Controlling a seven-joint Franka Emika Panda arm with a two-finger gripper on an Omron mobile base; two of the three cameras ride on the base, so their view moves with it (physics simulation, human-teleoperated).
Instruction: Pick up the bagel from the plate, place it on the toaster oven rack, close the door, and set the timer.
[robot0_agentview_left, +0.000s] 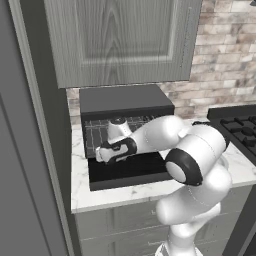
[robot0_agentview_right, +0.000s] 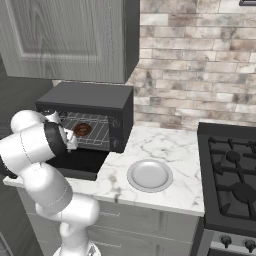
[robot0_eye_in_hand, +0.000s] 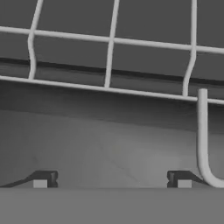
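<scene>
the bagel (robot0_agentview_right: 82, 129) lies on the toaster oven rack (robot0_agentview_right: 92, 131) inside the black toaster oven (robot0_agentview_right: 90, 102), toward the left part of the wire grid as the right base view shows it. the door (robot0_agentview_left: 129, 170) hangs open, folded down flat in front of the oven over the marble bench (robot0_agentview_right: 165, 145). the plate (robot0_agentview_right: 149, 175) sits bare on the bench to the right of the oven, between it and the stove (robot0_agentview_right: 232, 175), well apart from the bagel. the arm reaches in over the open door, its hand at the oven mouth. in the hand view the gripper (robot0_eye_in_hand: 112, 180) has its fingers (robot0_eye_in_hand: 43, 179) spread wide with nothing between them, close in front of the rack's front wires and beside its small front loop (robot0_eye_in_hand: 202, 140). a grey cabinet (robot0_agentview_left: 120, 40) hangs above the oven against the brick wall (robot0_agentview_right: 200, 60).
</scene>
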